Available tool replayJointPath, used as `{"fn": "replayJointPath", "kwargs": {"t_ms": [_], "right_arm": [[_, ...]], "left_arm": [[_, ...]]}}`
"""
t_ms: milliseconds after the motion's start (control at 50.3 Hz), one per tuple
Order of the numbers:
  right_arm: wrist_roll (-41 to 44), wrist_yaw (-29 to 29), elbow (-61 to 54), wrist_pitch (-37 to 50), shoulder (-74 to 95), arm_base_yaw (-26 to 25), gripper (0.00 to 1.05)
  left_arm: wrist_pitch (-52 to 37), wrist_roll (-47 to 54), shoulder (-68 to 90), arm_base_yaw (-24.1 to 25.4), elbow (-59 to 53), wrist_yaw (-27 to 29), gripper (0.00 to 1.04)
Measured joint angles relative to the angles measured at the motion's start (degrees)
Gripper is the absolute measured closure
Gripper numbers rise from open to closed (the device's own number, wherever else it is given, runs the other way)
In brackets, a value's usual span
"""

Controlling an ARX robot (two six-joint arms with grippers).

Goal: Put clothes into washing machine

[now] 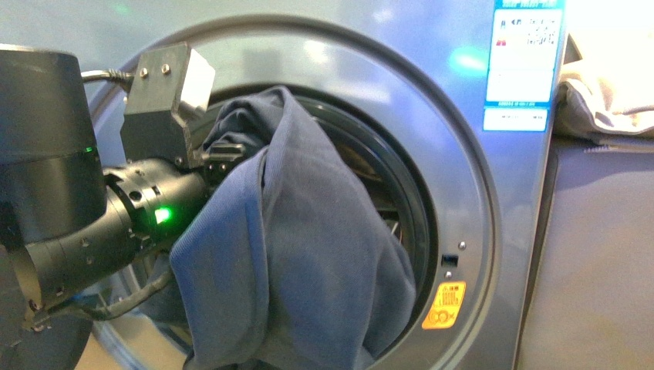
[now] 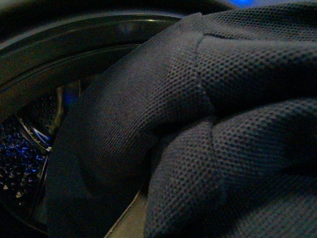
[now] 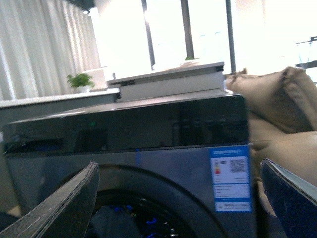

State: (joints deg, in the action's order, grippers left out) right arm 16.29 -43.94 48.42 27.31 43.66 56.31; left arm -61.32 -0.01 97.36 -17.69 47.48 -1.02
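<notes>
Front of the washing machine (image 1: 493,231), porthole open. The blue garment (image 1: 308,254) hangs across the opening, its upper part inside the rim by the dark gasket (image 1: 412,208) and its lower folds spilling out over the front edge. The left gripper (image 1: 225,152) is buried in the cloth near the top; its fingers are covered, so whether they pinch cannot be told. In the left wrist view the blue garment (image 2: 198,124) fills the frame beside the perforated drum (image 2: 25,148). The right gripper (image 3: 178,166) faces the washing machine (image 3: 148,129) from well apart, fingers (image 3: 64,203) spread wide and empty.
</notes>
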Motion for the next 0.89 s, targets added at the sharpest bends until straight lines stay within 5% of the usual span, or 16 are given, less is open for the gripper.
{"fn": "replayJointPath", "kwargs": {"t_ms": [119, 179, 298, 656, 894], "right_arm": [[-4.3, -4.1, -11.0, 2.7, -6.5, -2.8, 0.09], [-9.4, -5.2, -11.7, -13.3, -9.2, -4.8, 0.21], [-13.3, 0.5, -19.4, -27.9, -15.5, -10.9, 0.4], [-15.6, 22.1, -33.8, -28.8, -30.2, -33.4, 1.03], [-15.7, 31.2, -38.8, -28.7, -35.0, -42.8, 1.02]], "left_arm": [[-1.2, 1.2, 1.6, -0.3, 0.2, 0.8, 0.91], [-1.6, 1.6, 2.7, -0.4, 0.8, 1.3, 0.91], [-1.8, 1.9, 4.8, -0.4, 2.2, 2.2, 0.91], [-2.5, 3.3, 14.7, 0.0, 9.4, 5.5, 0.91], [-2.9, 3.3, 23.1, 1.9, 15.9, 10.2, 0.91]]}}
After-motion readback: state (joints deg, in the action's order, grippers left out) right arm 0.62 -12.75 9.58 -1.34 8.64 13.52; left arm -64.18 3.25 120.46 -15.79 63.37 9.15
